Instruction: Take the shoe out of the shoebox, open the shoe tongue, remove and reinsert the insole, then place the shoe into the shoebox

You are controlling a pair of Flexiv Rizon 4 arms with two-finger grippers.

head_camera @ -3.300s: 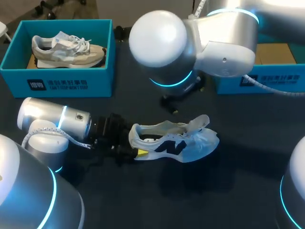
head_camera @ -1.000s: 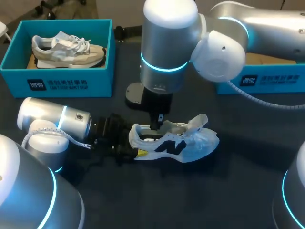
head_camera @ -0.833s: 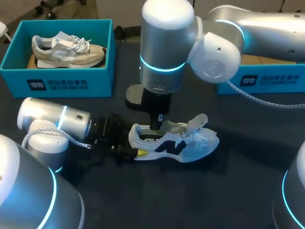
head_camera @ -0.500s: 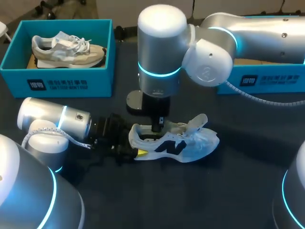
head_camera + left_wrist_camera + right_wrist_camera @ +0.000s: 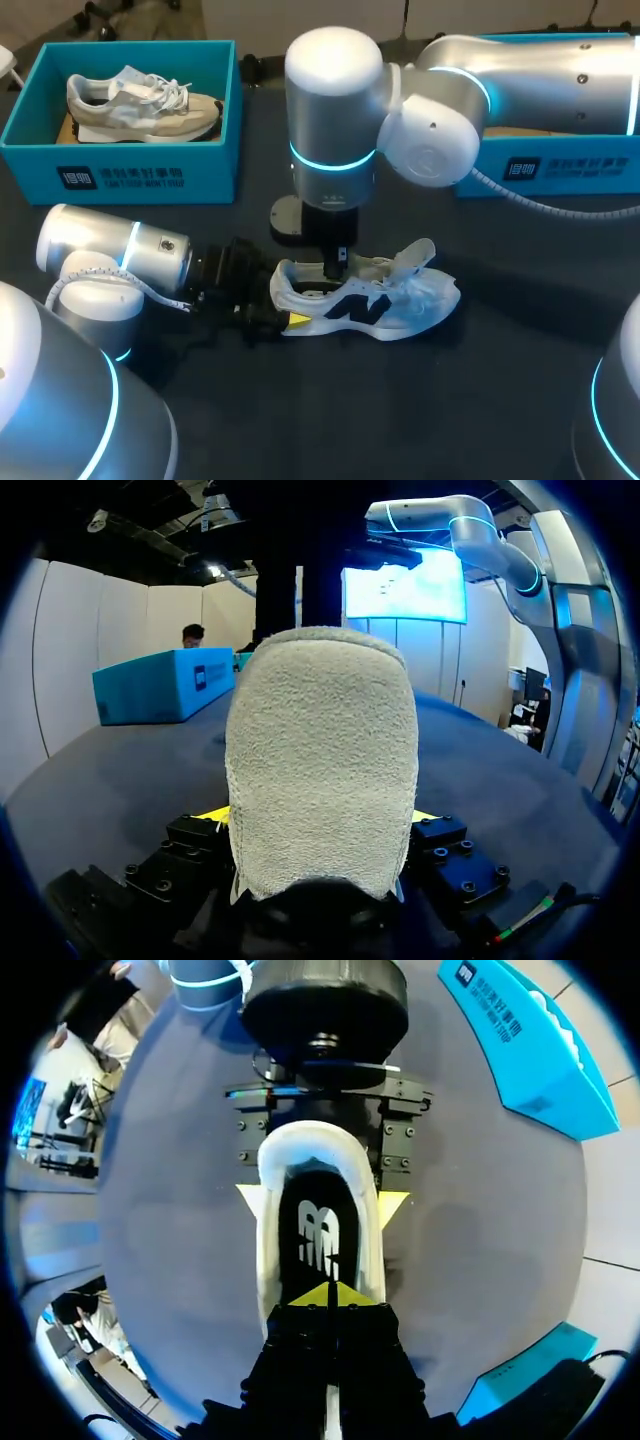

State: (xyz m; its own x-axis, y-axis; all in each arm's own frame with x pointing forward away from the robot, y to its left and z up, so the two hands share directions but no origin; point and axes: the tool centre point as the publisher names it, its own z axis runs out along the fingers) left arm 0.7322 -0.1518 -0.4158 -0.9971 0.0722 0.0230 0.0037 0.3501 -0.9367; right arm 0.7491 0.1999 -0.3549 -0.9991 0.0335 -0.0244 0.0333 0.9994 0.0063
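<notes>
Shoes: two; your white shoe (image 5: 370,300) lies on the table (image 5: 480,400), a beige shoe (image 5: 140,105) in the left box (image 5: 150,172).
Boxes: two, blue, white print; right box (image 5: 565,168) partly hidden.
Left pincer (image 5: 282,305): clamped on the white shoe's heel.
Right pincer (image 5: 328,1298): tips together over the logo-marked insole (image 5: 320,1230).

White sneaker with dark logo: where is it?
The white sneaker lies at the head view's centre, heel in the left gripper, right gripper at its opening.
</notes>
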